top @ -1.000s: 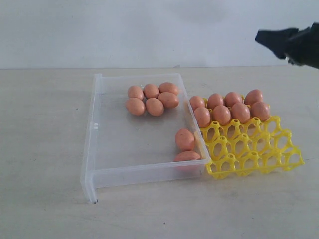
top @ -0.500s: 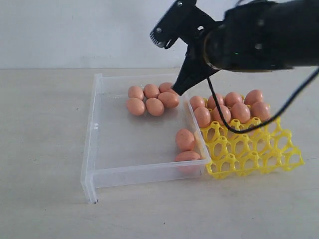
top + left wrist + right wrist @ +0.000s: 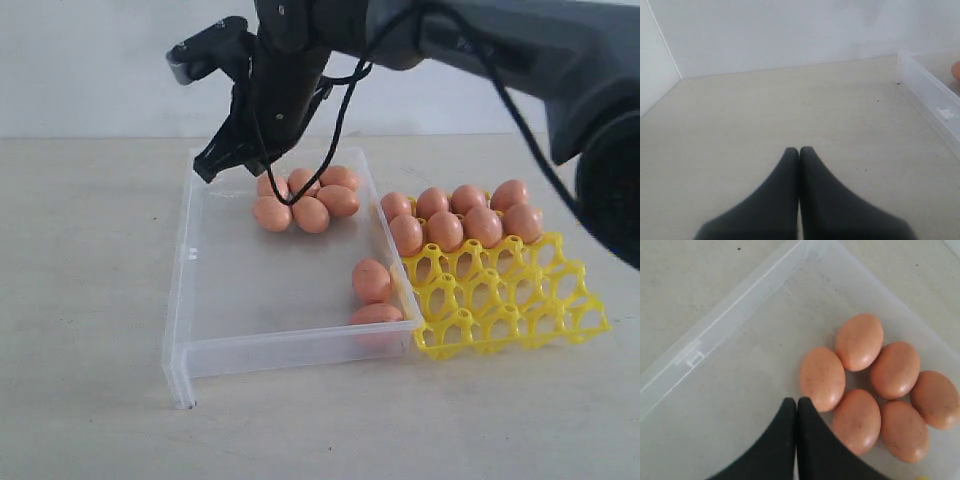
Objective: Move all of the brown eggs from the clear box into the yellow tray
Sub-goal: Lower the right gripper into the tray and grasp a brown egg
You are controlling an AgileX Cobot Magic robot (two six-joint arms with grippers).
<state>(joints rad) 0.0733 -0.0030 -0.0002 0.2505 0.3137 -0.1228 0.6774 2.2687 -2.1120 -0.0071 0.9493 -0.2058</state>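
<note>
Several brown eggs (image 3: 300,200) lie bunched at the far end of the clear box (image 3: 185,290), and two more (image 3: 371,280) rest by its near right wall. The yellow tray (image 3: 520,310) beside the box carries several eggs (image 3: 460,225) in its far rows. My right gripper (image 3: 206,169) reaches across from the right and hangs shut, holding nothing, over the box's far left corner. From the wrist, its tips (image 3: 796,401) sit right next to the egg cluster (image 3: 822,377). My left gripper (image 3: 799,149) is shut and empty over bare table, left of the box wall (image 3: 930,95).
The right arm (image 3: 480,40) and its cable span the scene above the box and tray. A pale wall stands behind the table. The near rows of the tray's cups hold no eggs.
The right arm swept from the far upper right leftward across the tray and box, ending over the box's far left corner. Eggs, box and tray have not moved.
</note>
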